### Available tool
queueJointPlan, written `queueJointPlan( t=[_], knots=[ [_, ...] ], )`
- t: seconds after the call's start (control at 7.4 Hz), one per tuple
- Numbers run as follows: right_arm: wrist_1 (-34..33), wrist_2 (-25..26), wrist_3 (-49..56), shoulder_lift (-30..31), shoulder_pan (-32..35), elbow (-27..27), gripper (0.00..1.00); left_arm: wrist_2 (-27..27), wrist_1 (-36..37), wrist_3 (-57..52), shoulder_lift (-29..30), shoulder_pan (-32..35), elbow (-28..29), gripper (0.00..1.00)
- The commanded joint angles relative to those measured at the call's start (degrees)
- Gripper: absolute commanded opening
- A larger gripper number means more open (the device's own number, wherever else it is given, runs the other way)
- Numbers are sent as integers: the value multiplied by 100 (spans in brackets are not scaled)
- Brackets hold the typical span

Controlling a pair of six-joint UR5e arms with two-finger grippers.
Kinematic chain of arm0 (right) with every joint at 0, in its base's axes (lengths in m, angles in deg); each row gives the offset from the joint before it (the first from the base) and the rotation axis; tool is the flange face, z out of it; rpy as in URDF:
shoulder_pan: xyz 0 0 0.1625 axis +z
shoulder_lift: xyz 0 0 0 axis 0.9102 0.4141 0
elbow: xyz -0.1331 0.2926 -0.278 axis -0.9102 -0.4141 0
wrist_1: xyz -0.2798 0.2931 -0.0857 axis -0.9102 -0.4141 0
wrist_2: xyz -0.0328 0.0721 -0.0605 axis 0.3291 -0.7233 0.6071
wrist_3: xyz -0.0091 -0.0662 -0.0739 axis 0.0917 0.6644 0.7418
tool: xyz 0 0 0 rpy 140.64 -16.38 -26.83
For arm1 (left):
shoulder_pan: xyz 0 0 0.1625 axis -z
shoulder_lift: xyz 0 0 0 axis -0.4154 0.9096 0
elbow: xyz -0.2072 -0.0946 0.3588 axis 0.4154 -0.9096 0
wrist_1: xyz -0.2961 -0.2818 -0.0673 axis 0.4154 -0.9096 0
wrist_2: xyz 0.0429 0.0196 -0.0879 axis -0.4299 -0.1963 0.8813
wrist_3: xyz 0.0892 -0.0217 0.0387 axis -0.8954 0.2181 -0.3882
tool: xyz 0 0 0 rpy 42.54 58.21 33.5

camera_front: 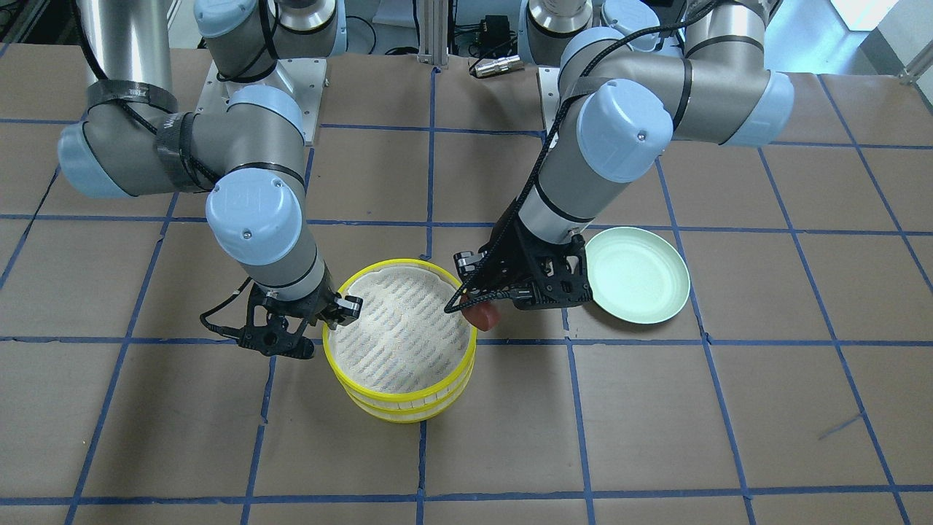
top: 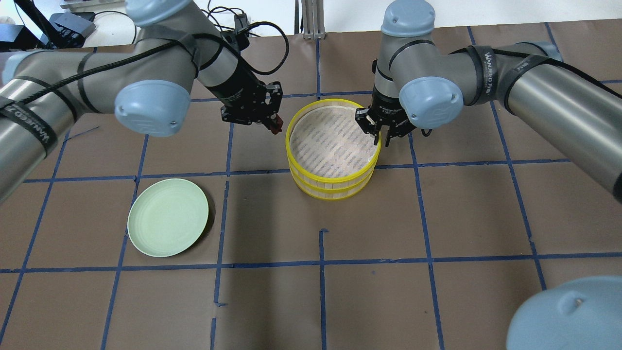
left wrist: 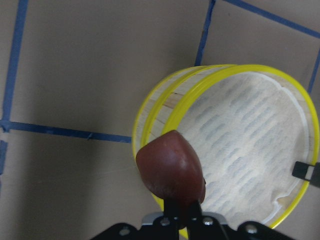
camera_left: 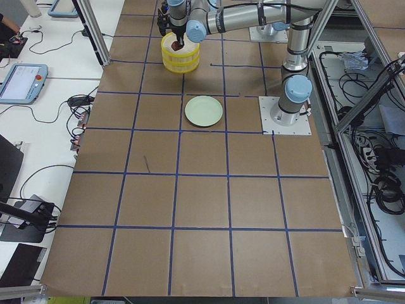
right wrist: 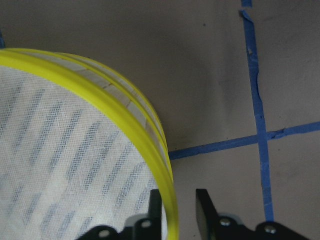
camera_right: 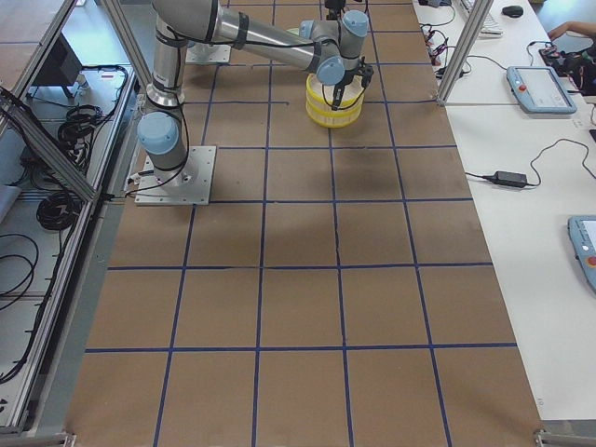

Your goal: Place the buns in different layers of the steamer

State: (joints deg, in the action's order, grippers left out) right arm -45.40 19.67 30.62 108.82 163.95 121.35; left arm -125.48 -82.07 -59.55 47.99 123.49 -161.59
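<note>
Two yellow-rimmed steamer layers stand stacked, the top layer (top: 335,178) on the lower layer (top: 335,192), a little off-centre. The top layer's white slotted floor (camera_front: 401,332) is bare. My left gripper (top: 274,124) is shut on the reddish-brown bun (left wrist: 170,167), held just outside and above the steamer's rim (left wrist: 165,125). My right gripper (right wrist: 177,205) is open and straddles the top layer's rim (right wrist: 125,115), one finger inside and the other finger (right wrist: 206,206) outside with a gap. The white bun is out of view.
A pale green plate (top: 167,216), with nothing on it, lies on the brown paper on my left side, near the left arm's wrist in the front-facing view (camera_front: 638,273). Blue tape lines grid the table.
</note>
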Motion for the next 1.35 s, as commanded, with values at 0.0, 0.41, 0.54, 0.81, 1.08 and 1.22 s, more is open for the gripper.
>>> queueJointPlan(
  t=[0.0,0.41,0.54,0.81,1.08,1.22],
  knots=[
    [95,-5,380,303,-241,-100,71,346,291,515,85,72,7,8],
    [1724,-269,1139,1716,-788,-354,83,812,310,1059,156,134,16,100],
    [2044,-217,1192,1990,-684,-590,89,812,354,1062,165,169,-1,100],
    [2458,-16,1753,2002,-691,-838,92,734,433,896,165,169,25,100],
    [2460,170,1843,1923,-666,-673,92,-454,382,-1020,-37,64,69,100],
    [2443,170,1843,1897,-665,-637,95,-723,6,-1787,-107,-136,95,100]
  ],
)
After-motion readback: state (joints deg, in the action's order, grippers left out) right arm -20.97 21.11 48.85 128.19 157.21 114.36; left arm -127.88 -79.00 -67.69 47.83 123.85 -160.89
